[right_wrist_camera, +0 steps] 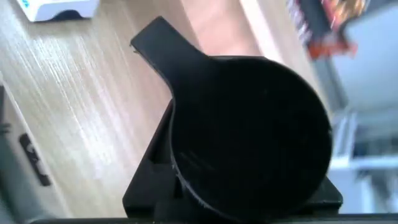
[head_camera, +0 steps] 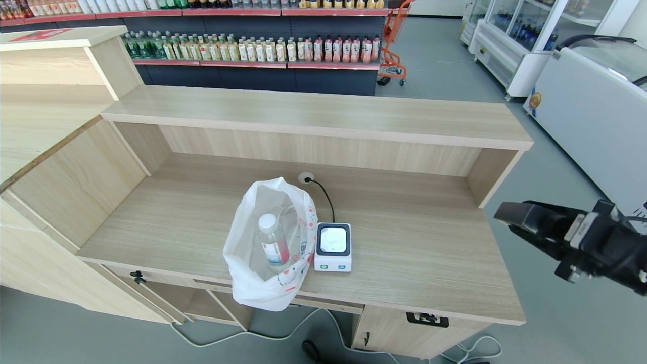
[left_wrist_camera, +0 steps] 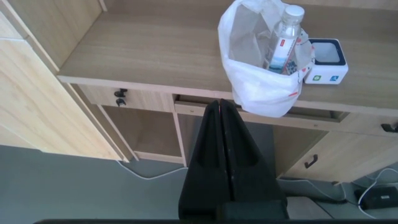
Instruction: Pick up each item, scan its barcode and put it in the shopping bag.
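Observation:
A white plastic shopping bag (head_camera: 252, 275) stands open on the wooden counter (head_camera: 419, 242), hanging slightly over its front edge. Inside it a clear water bottle (head_camera: 273, 242) with a red and blue label stands upright. The white barcode scanner (head_camera: 332, 246) sits right beside the bag, window facing up. My right gripper (head_camera: 503, 215) hovers off the counter's right end, partly open and holding something black. My left gripper (left_wrist_camera: 221, 107) is shut and empty, well above the counter's height, pointing forward and slightly down, towards the bag (left_wrist_camera: 249, 81), bottle (left_wrist_camera: 285, 40) and scanner (left_wrist_camera: 326, 59). The scanner (right_wrist_camera: 56, 7) lies beyond my right gripper (right_wrist_camera: 152, 34).
A raised wooden ledge (head_camera: 313, 114) runs along the counter's back, with side walls at both ends. A black cable (head_camera: 323, 194) leads from the scanner to a hole in the counter. Drink shelves (head_camera: 252, 50), an orange cart (head_camera: 394, 40) and freezers (head_camera: 591, 96) stand behind and to the right.

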